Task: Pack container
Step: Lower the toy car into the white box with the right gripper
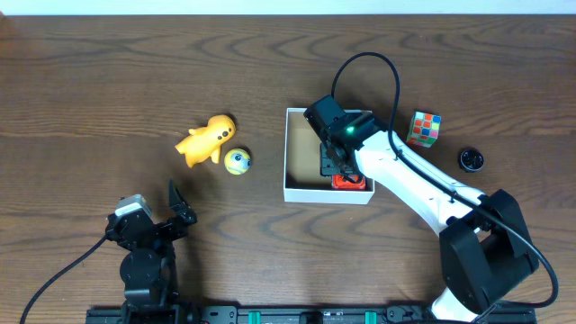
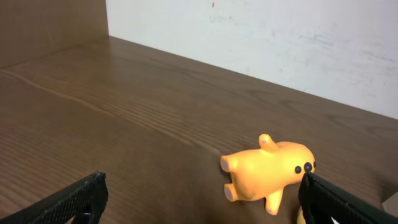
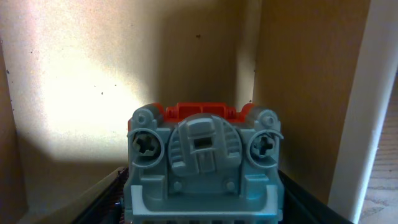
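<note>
Evidently the right tool (image 1: 333, 167) is clasping a grey-orange plastic toy (image 3: 202, 162) inside the light, flimsy-looking white cardboard container (image 1: 310, 194), best rim-held; left tool (image 2: 200, 200) gaping.

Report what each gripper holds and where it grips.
Right gripper clamps the grey-and-orange toy by its two sides, low inside the container. Left gripper is open and holds nothing.

left arm (image 1: 144, 252): folded low over its own base, wrist about level. left gripper (image 1: 183, 202): jaws spread wide, nothing between them. right arm (image 1: 409, 175): stretched out, wrist pitched down. right gripper (image 1: 340, 169): pointing down, fingers (image 3: 102, 199) clamped on either side of a grey and orange toy (image 3: 202, 155).
</note>
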`<state>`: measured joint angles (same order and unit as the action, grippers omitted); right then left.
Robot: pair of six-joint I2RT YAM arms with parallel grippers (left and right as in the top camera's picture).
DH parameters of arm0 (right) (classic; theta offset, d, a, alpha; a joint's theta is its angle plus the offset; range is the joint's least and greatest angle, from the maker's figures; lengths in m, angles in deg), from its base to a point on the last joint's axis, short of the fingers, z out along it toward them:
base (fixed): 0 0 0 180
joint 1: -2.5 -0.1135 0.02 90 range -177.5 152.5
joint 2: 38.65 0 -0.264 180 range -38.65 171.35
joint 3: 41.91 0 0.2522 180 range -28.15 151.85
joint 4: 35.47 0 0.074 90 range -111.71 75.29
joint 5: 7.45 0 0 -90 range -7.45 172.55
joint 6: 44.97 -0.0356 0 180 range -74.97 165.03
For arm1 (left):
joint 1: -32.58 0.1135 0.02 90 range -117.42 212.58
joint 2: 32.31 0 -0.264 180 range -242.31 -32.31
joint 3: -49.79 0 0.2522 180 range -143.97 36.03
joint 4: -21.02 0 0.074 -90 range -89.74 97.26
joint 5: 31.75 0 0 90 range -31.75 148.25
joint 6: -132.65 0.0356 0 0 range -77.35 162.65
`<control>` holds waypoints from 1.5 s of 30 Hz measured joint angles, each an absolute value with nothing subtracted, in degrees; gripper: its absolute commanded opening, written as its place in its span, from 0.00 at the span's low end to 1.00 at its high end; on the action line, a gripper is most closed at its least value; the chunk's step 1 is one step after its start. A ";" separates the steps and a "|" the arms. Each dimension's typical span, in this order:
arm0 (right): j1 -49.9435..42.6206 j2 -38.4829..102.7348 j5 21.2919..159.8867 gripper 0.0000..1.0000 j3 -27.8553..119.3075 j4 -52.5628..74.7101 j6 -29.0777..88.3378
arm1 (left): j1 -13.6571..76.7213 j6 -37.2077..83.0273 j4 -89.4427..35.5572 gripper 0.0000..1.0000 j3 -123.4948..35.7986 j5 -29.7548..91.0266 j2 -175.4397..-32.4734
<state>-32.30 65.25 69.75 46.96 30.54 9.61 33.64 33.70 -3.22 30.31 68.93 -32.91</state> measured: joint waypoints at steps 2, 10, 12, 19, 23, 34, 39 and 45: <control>-32.30 65.25 69.73 0.70 46.96 30.54 9.57 | 33.64 33.70 -3.22 0.98 30.31 68.93 -32.91; -32.30 65.25 69.62 0.80 46.98 30.56 9.41 | 33.64 33.70 -3.22 0.98 30.31 68.93 -32.91; -32.30 65.25 69.62 0.80 46.98 30.56 9.41 | 33.64 33.70 -3.22 0.98 30.31 68.93 -32.91; -32.30 65.25 69.27 0.80 46.98 30.19 9.48 | 33.64 33.70 -3.22 0.98 30.31 68.93 -32.91; -32.30 65.25 68.83 0.78 47.03 29.27 10.00 | 33.64 33.70 -3.22 0.98 30.31 68.93 -32.91; -32.28 65.25 70.12 0.64 47.07 29.44 10.94 | 33.64 33.70 -3.22 0.98 30.31 68.93 -32.91; -32.30 65.25 71.61 0.59 47.07 29.49 10.94 | 33.64 33.70 -3.22 0.98 30.31 68.93 -32.91; -32.28 64.94 72.50 0.57 47.09 31.04 10.75 | 33.64 33.70 -3.22 0.98 30.31 68.93 -32.91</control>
